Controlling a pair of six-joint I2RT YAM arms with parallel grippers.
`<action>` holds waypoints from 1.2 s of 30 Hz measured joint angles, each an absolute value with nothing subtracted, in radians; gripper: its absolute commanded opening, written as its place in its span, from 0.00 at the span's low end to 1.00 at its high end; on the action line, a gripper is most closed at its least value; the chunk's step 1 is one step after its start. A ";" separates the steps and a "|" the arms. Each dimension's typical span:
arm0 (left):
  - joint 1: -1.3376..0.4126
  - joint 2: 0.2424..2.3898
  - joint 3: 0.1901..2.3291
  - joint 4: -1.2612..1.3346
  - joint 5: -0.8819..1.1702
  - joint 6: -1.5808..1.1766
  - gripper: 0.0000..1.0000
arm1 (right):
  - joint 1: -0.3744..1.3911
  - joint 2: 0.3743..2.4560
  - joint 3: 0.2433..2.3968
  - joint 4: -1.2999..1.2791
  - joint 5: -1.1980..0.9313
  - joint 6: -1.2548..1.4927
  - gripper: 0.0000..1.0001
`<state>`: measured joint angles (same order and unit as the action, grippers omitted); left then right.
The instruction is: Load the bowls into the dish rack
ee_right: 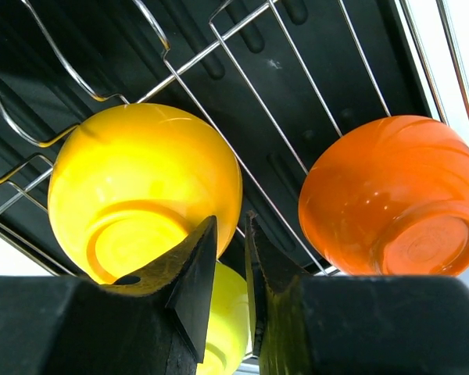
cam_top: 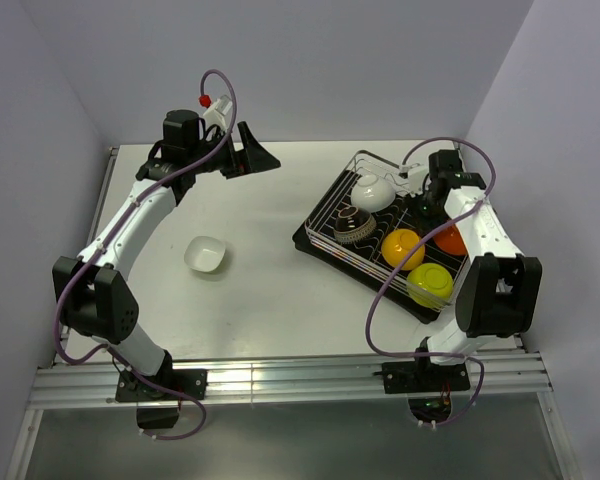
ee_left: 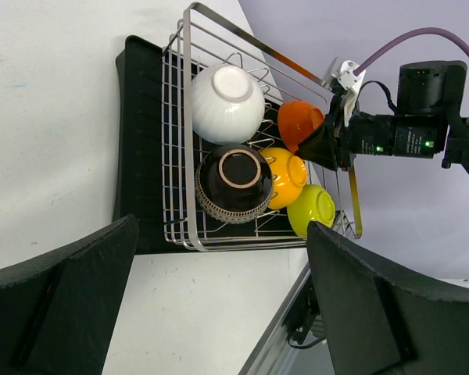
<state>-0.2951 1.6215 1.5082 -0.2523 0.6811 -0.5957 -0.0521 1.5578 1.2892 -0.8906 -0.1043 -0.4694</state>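
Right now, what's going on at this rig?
Two arms are loading bowls into the dish rack. Five are in: a white bowl, a dark ribbed bowl, a yellow bowl, an orange bowl and a lime green bowl. The right arm hangs over the rack by the orange bowl, jaws almost closed on nothing. The left arm is raised at the back, jaws open and empty. One loose white bowl sits on the table.

Lime green bowl mostly hidden behind right hand (wrist view); orange bowl half under right arm.
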 measured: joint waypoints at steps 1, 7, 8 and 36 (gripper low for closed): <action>-0.295 1.621 1.508 -0.252 0.681 -0.596 0.95 | -0.052 1.558 1.290 -0.891 -0.103 -0.469 0.29; -0.295 1.621 1.508 -0.252 0.680 -0.594 0.95 | -0.088 1.560 1.373 -0.918 -0.089 -0.450 0.30; -0.295 1.621 1.508 -0.252 0.680 -0.591 0.95 | -0.101 1.562 1.404 -0.916 -0.077 -0.444 0.30; -0.210 1.620 1.432 -0.316 0.611 -0.443 0.96 | -0.186 1.737 1.454 -0.829 0.105 -0.477 0.29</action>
